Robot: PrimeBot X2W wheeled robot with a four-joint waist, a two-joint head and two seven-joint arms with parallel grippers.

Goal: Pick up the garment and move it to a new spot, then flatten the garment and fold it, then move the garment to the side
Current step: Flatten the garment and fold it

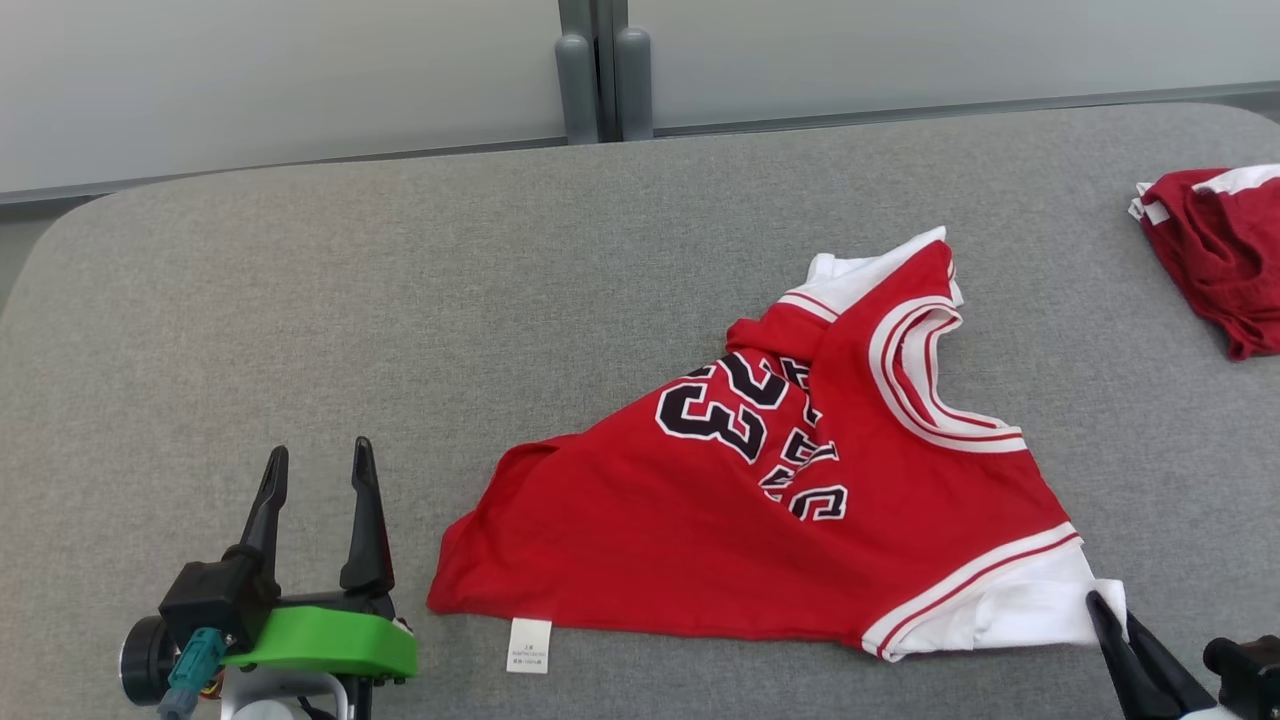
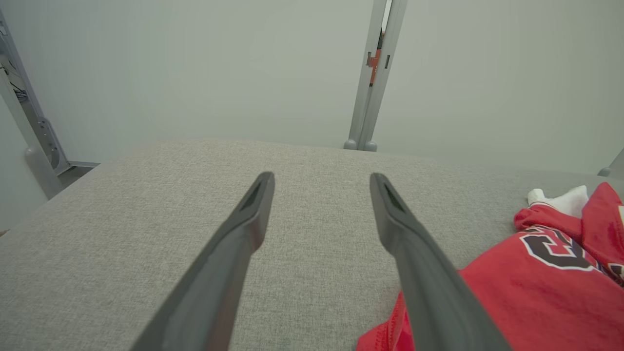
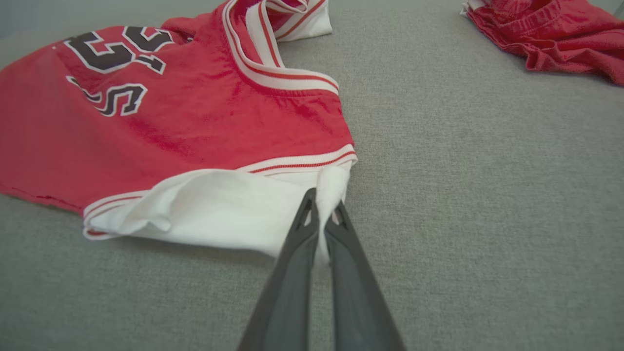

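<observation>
Your red jersey [image 1: 760,520] lies rumpled on the grey counter [image 1: 350,300], centre-right in the head view, a black "23" readable beside half-folded letters. The white tag [image 1: 528,645] at its lower hem has print too small to read. Your right claw [image 3: 321,214] pinches its white corner; your left claw [image 1: 320,446], lower left, stands spread, empty.
</observation>
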